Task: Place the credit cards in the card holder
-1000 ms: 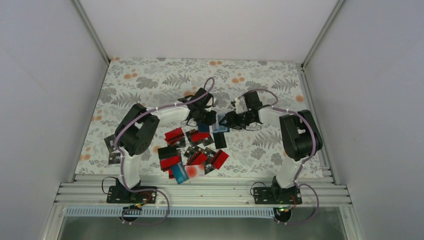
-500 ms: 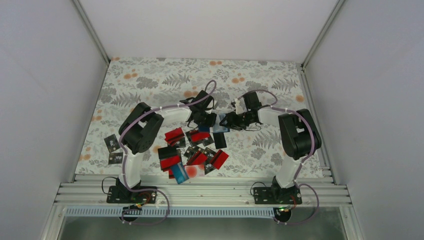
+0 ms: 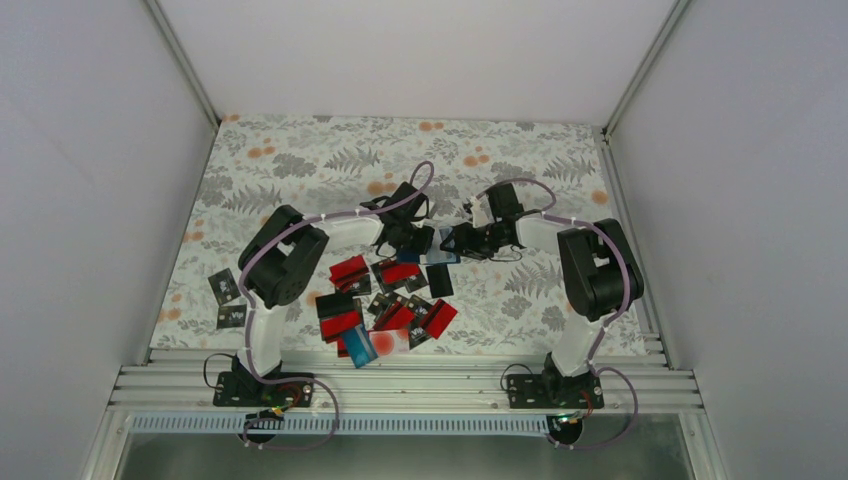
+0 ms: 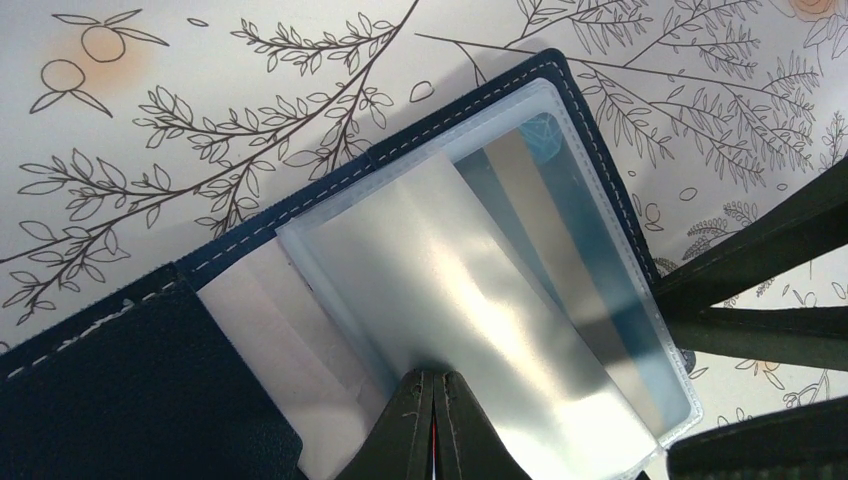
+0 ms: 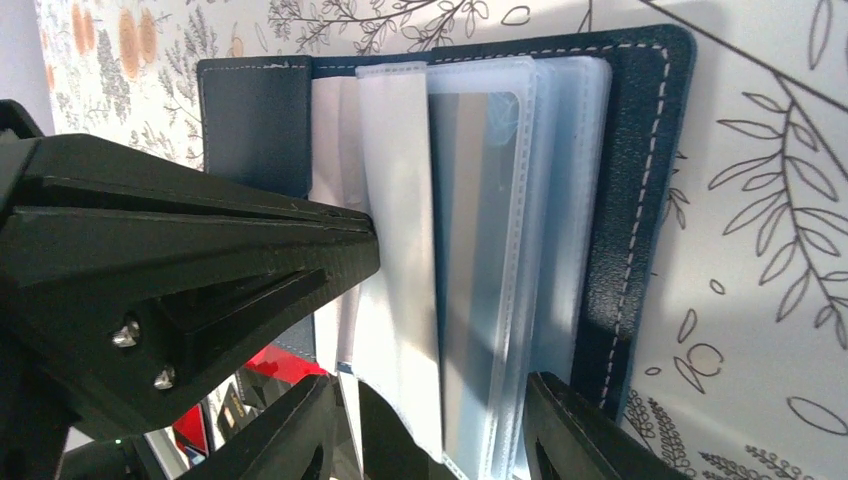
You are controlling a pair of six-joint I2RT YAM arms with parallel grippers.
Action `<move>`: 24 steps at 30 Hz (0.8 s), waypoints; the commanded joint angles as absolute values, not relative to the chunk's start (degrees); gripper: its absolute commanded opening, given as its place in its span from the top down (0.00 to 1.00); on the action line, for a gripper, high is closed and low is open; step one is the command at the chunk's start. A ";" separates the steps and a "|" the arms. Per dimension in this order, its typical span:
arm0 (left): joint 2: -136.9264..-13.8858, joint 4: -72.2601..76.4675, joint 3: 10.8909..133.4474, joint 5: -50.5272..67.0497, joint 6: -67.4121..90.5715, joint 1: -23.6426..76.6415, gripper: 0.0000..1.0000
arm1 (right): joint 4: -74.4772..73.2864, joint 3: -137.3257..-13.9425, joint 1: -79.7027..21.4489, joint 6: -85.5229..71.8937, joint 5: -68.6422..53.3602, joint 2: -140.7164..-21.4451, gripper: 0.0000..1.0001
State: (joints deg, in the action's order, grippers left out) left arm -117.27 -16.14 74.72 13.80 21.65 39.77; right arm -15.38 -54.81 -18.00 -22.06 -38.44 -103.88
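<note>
The navy card holder (image 3: 438,256) lies open on the floral mat between my two grippers, its clear sleeves (image 4: 470,260) fanned up. A light blue card (image 4: 590,290) sits in one sleeve. My left gripper (image 4: 436,378) is shut, its tips against a raised sleeve; a thin red sliver shows between the jaws, and I cannot tell what it is. My right gripper (image 5: 430,388) straddles the near end of the sleeve stack on the holder's cover (image 5: 640,200), a finger (image 5: 560,430) at each side. Several red and black credit cards (image 3: 385,300) lie heaped nearer the arm bases.
A plain black card (image 3: 440,282) lies just in front of the holder. Two dark cards (image 3: 226,290) sit apart at the mat's left edge. White walls enclose the mat on three sides. A metal rail (image 3: 400,380) runs along the near edge.
My left gripper's jaws have closed the last small bit at the sleeves, and the left arm's elbow has shifted slightly right. The right gripper and the holder stay put.
</note>
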 commanded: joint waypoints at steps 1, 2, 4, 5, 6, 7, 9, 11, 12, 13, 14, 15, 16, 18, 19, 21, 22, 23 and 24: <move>-120.71 -18.38 72.83 11.55 21.27 39.91 0.98 | -13.39 -53.85 -18.28 -23.07 -41.64 -104.57 0.51; -120.68 -18.32 72.79 11.62 21.27 39.90 0.98 | -12.77 -53.63 -18.33 -23.23 -42.68 -105.04 0.51; -120.67 -18.32 72.70 11.81 21.27 39.90 0.98 | -12.12 -53.58 -18.39 -23.47 -44.06 -105.42 0.52; -120.60 -18.22 72.63 11.87 21.34 39.90 0.97 | -12.09 -53.80 -18.45 -23.47 -44.33 -105.39 0.52; -120.59 -18.23 72.57 11.91 21.33 39.90 0.98 | -12.23 -53.98 -18.46 -23.40 -44.38 -105.27 0.52; -120.59 -18.13 72.45 11.95 21.34 39.90 0.98 | -12.45 -54.22 -18.52 -23.30 -44.29 -105.15 0.52; -120.52 -18.05 72.35 12.04 21.42 39.92 0.98 | -13.15 -54.73 -18.71 -23.09 -44.05 -104.90 0.52; -120.42 -17.93 72.35 12.25 21.52 39.92 0.98 | -13.69 -55.26 -18.87 -22.79 -43.73 -104.69 0.53; -120.29 -17.83 72.46 12.41 21.62 39.96 0.98 | -13.95 -55.48 -19.04 -22.77 -43.69 -104.59 0.53; -120.05 -17.80 72.54 12.59 21.74 39.95 0.98 | -14.16 -55.71 -19.23 -22.62 -43.61 -104.40 0.53; -119.75 -17.84 72.64 12.75 21.93 39.96 0.98 | -14.43 -55.99 -19.44 -22.53 -43.52 -104.36 0.53; -119.32 -17.96 72.80 12.82 22.02 39.99 0.98 | -14.70 -56.37 -19.78 -22.43 -43.36 -104.30 0.53; -118.72 -18.09 73.00 12.83 22.22 40.00 0.98 | -15.27 -56.94 -20.11 -22.38 -43.20 -104.21 0.53; -117.23 -18.44 73.47 12.45 22.63 39.99 0.98 | -16.06 -57.84 -20.88 -22.33 -42.48 -104.10 0.53; -116.50 -18.89 73.82 12.03 22.77 39.94 0.98 | -16.34 -58.25 -21.25 -22.39 -42.15 -103.97 0.53; -115.02 -20.02 74.53 11.50 22.85 39.96 0.98 | -16.79 -59.16 -21.93 -22.62 -41.58 -103.82 0.53; -114.14 -20.54 74.75 11.33 22.75 39.91 0.98 | -16.93 -59.49 -22.27 -22.81 -41.42 -103.89 0.53; -113.38 -21.17 74.98 10.79 22.70 39.90 0.98 | -16.96 -59.84 -22.65 -22.99 -41.37 -103.94 0.53; -112.58 -21.92 75.15 10.39 22.88 39.90 0.98 | -17.04 -60.15 -22.94 -23.14 -41.29 -104.14 0.53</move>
State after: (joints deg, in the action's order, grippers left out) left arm -116.27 -17.54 74.39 13.02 22.13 39.75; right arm -16.19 -57.63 -21.10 -22.87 -41.76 -104.38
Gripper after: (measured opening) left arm 0.025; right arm 0.469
